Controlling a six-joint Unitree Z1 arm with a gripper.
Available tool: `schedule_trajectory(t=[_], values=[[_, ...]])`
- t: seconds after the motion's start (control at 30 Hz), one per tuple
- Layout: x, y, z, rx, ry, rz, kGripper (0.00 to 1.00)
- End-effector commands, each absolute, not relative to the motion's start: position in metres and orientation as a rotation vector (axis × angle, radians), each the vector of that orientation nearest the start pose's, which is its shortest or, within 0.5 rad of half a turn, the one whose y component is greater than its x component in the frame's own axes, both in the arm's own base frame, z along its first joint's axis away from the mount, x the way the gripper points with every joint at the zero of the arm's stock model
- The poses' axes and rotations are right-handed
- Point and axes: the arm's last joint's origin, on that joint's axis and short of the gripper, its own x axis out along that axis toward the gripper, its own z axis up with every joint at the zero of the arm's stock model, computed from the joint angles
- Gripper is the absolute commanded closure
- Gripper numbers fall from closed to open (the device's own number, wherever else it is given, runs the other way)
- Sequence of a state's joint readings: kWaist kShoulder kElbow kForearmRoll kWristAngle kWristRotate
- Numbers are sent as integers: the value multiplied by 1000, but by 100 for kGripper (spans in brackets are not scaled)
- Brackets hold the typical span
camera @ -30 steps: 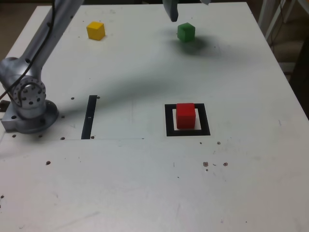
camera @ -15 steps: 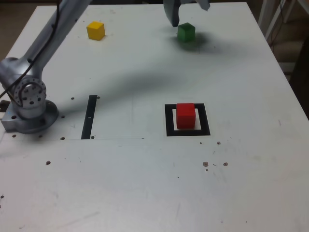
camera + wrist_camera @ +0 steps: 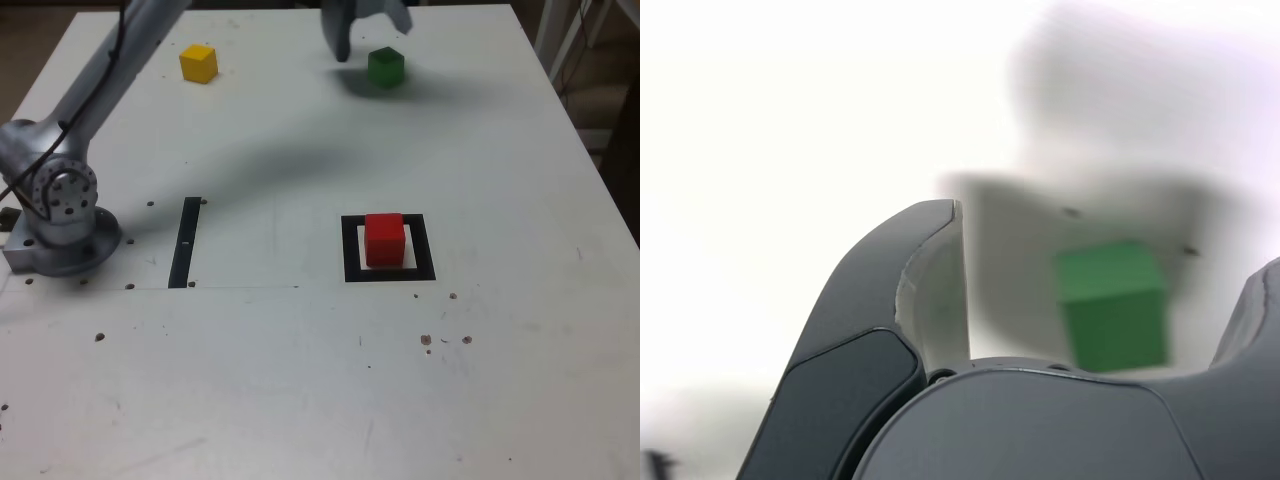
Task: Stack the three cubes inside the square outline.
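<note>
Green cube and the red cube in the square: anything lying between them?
Nothing. In the exterior view, only bare white table separates the green cube from the red cube.

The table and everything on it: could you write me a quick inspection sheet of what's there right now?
Surface: white table, small dark specks.
Job's things: red cube inside square outline; green cube and yellow cube at the far edge, apart.
Clutter: thin black strip beside the arm's base.
Grippers: gripper open, above the green cube, holding nothing.
Cables: dark cable along the arm.
Surroundings: too little in view to tell.
</note>
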State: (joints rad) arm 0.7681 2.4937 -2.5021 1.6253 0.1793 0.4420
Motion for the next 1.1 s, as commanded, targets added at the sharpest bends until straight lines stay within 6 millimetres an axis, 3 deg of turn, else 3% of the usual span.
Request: schedule_trajectory(t=[0.0, 0.2, 0.47, 0.77, 1.07], values=[[331, 343, 282, -145, 1680, 357, 4], [294, 328, 315, -114, 1694, 297, 3], [236, 318, 326, -132, 1782, 251, 1], [195, 339, 326, -126, 1788, 256, 0], [156, 354, 297, -242, 1809, 307, 0]])
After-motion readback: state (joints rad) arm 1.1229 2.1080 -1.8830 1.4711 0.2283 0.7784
